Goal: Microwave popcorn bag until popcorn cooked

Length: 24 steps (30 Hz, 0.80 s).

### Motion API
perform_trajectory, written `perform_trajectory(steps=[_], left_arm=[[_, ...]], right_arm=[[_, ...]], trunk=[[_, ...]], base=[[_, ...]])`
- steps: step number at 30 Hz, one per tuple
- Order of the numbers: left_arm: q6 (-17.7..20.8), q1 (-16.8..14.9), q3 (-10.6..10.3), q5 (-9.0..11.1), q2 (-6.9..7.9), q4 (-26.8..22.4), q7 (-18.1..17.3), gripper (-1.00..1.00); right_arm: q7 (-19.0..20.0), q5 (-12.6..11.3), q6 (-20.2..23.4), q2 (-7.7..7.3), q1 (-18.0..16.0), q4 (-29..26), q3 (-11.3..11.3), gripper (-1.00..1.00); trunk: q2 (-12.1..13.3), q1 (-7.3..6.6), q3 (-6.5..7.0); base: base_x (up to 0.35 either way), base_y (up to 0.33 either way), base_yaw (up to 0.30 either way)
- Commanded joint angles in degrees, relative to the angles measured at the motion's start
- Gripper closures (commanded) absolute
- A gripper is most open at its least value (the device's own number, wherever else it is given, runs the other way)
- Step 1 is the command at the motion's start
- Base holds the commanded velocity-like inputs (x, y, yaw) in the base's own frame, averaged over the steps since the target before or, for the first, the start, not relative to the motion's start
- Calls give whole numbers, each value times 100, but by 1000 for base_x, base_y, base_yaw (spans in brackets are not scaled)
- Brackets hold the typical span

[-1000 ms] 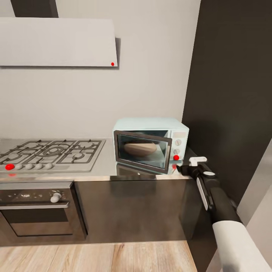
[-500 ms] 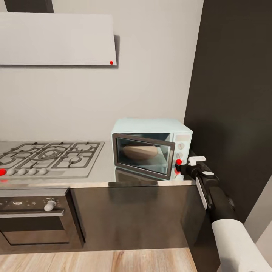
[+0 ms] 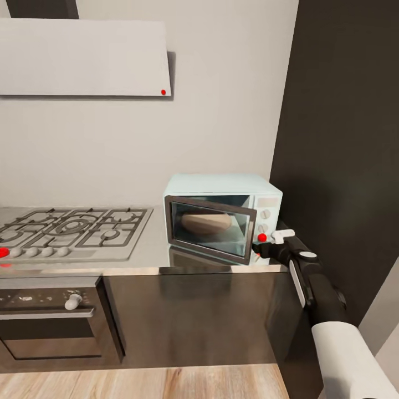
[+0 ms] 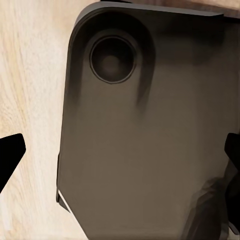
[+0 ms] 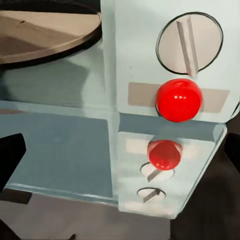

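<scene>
The popcorn bag [image 3: 206, 223] sits inside the microwave [image 3: 221, 217] on the desk [image 3: 149, 252], door ajar. My right claw [image 3: 268, 245], fingers spread, faces its red dot [image 5: 178, 99].

Soft even light, glossy countertop [image 3: 149, 252] reflections, slight render blur
</scene>
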Motion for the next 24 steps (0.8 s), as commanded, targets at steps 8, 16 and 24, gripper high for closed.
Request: perform_trajectory(steps=[8,16,24], left_arm=[[-17,0,-11,44,-1,-5,14,-100],[-20,0,-11,41,-3,-5,14,-100],[-20,0,-11,35,1,-5,14,-100]], right_arm=[[1295,-85,46,-9,-4,-72,136,-100],[2612,-83,88,-25,9,-24,145,-100],[2705,-43,296,-28,96,-5,144,-100]], trunk=[[-3,0,-4],[-3,0,-4],[-3,0,-4]], base=[[0,0,0],[0,0,0],[0,0,0]])
